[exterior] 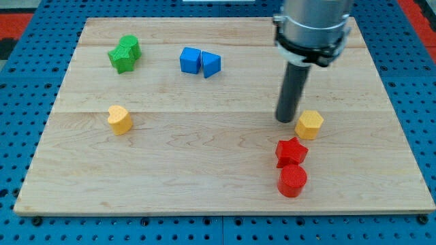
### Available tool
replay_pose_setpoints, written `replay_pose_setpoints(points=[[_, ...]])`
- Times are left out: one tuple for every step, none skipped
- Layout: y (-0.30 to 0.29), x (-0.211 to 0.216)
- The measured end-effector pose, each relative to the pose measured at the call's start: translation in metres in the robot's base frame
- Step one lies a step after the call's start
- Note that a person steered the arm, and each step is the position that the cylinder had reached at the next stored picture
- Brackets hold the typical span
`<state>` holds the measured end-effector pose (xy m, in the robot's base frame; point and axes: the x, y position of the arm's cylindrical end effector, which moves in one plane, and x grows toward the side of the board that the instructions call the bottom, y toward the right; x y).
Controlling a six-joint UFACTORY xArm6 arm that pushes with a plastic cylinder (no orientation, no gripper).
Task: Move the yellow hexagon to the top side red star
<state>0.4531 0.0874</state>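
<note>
Nearest the view's bottom: red cylinder [293, 181], upright, on the wooden board [204, 170], right of centre. Touching it on its upper side: red star [291, 151]. The two read as a stacked pair in the view, star above cyl.

Next up: yellow hexagon [309, 124], just beside the star, up and to the view's right of it. Looks v. close to the star's upper right point; can't tell if they touch.

My tip [285, 120] sits at the hexagon's left side, just beside it, roughly level w/ its top face. Contact or hairline gap: can't tell. Tip also lies above the red star in the view, near but apart. Rod runs straight up to the grey arm housing [313, 30] at the view's top. No hand or jaws on this rig, just the bare rod, so nothing is grasped or clenched.

Same depth, far left: a second yellow block [120, 120], rounded, shape not clear. Well apart from everything else.

Further back, centre-left: two blue blocks touching, a blue cube [190, 60] and a blue wedge-like piece [211, 64] on its right.

Furthest, top left: green blocks [125, 54], two touching, shapes hard to make out, lower one star-like.

Board rests on blue pegboard [27, 82].
</note>
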Motion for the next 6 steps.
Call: replay_pose_setpoints(points=[[-0.006, -0.04], [0.115, -0.053], [0.131, -0.008], [0.107, 0.001], [0.076, 0.01], [0.035, 0.019]])
